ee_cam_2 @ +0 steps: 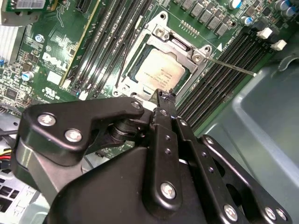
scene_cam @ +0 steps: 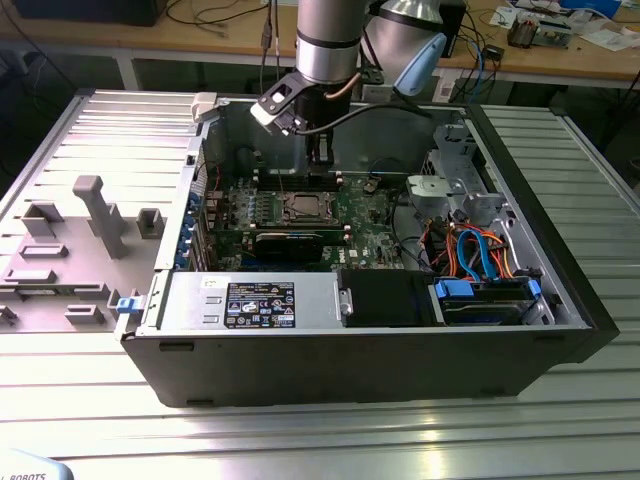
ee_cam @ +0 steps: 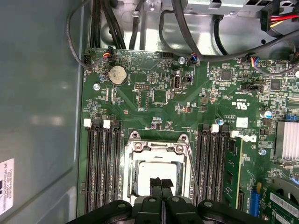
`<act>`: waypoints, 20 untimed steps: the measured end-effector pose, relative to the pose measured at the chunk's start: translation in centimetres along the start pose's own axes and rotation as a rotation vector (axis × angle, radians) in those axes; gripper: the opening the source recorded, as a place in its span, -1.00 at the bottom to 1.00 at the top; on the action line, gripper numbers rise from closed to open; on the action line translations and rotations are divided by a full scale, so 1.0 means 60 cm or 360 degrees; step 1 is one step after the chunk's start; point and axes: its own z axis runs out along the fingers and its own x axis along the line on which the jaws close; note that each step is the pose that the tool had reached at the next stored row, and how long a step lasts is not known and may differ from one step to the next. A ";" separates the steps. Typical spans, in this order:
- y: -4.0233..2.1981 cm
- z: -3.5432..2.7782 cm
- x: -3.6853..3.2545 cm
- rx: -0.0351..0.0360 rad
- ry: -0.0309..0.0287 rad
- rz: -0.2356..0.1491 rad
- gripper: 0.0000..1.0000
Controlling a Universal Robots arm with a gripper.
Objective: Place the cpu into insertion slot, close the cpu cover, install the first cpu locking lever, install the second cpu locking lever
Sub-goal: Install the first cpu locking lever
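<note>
My gripper (ee_cam: 161, 183) has its fingers pressed together with nothing between them. The tips sit right over the nearest edge of the cpu (ee_cam_2: 159, 70); I cannot tell whether they touch it. The cpu lies flat in the insertion slot (scene_cam: 303, 208), framed by the cpu cover (ee_cam: 158, 150). Farther out, a thin lever rod (ee_cam_2: 231, 66) juts over the black memory slots (ee_cam_2: 236, 49).

Electronics/robotics lab is indicated: slotted alu. table (scene_cam: 330, 440), wooden benches (scene_cam: 80, 38) w/ cables (scene_cam: 215, 15), opened PC case (scene_cam: 350, 372).
</note>
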 end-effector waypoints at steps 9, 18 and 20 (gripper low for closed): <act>0.000 -0.001 0.000 0.0000 0.00002 -0.0003 -0.79; 0.000 -0.001 0.000 -0.0004 -0.00043 -0.0240 -0.79; 0.000 -0.001 0.000 -0.0006 -0.00056 -0.0311 -0.79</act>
